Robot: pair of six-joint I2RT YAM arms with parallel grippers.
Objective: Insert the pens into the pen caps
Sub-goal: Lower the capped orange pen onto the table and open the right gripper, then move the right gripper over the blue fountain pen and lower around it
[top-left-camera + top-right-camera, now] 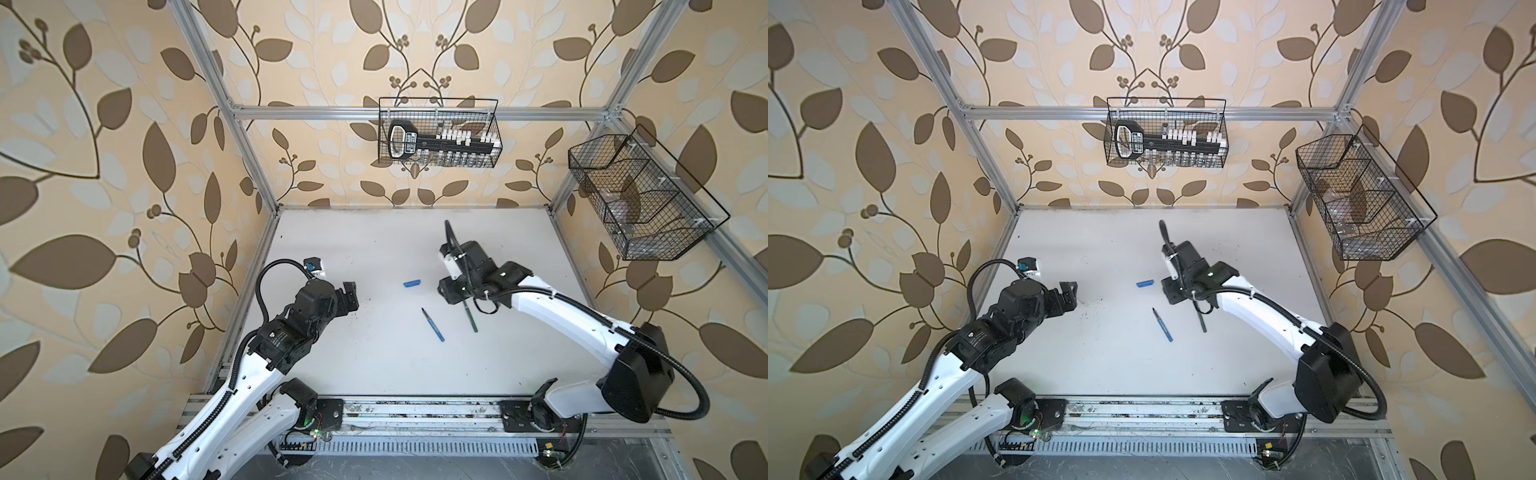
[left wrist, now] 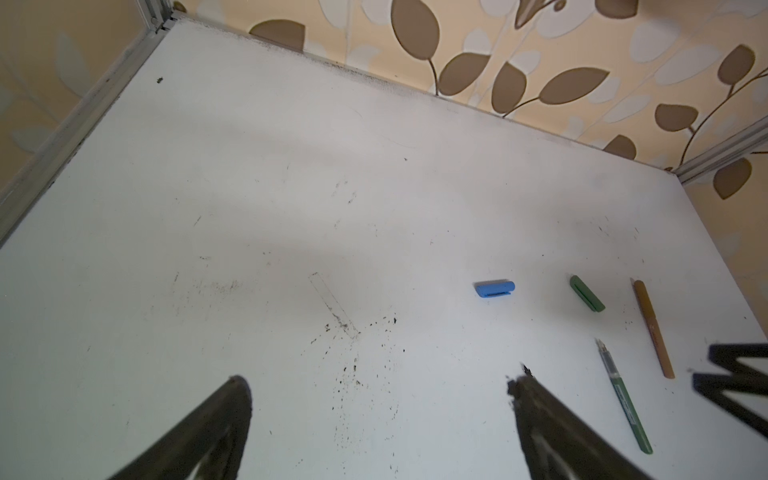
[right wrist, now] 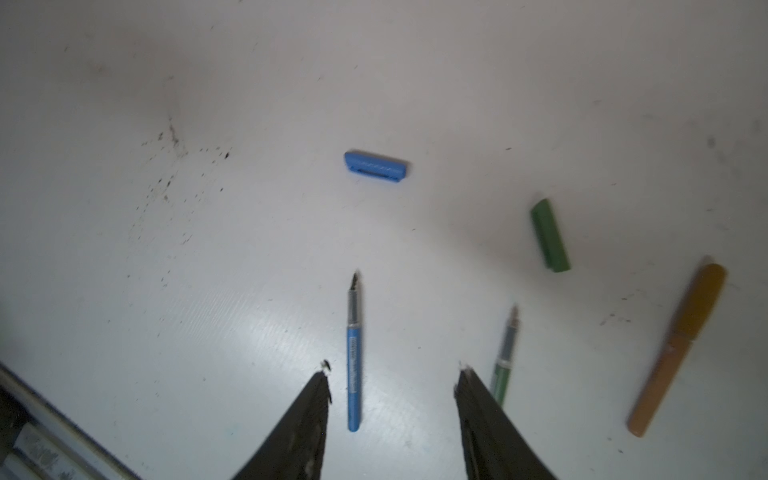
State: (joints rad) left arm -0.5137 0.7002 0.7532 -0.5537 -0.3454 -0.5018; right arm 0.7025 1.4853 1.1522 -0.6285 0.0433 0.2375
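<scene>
Three pens lie on the table [image 1: 374, 249]. The blue pen [image 1: 433, 325] and green pen [image 1: 470, 318] are bare-tipped and apart, with green at 3 o'clock of blue. The blue cap [image 1: 412, 284] lies alone at 11 o'clock of the blue pen. In the wrist views the green cap [image 3: 549, 235] lies between the blue cap and the tan pen [image 3: 677, 353], which seems capped. The left gripper [image 1: 351, 294], at 9 o'clock of the blue cap, has its jaws spread wide and empty. The right gripper [image 3: 392, 374], at 3 o'clock of the blue cap, has its jaws parted above the pens, pinching nothing.
</scene>
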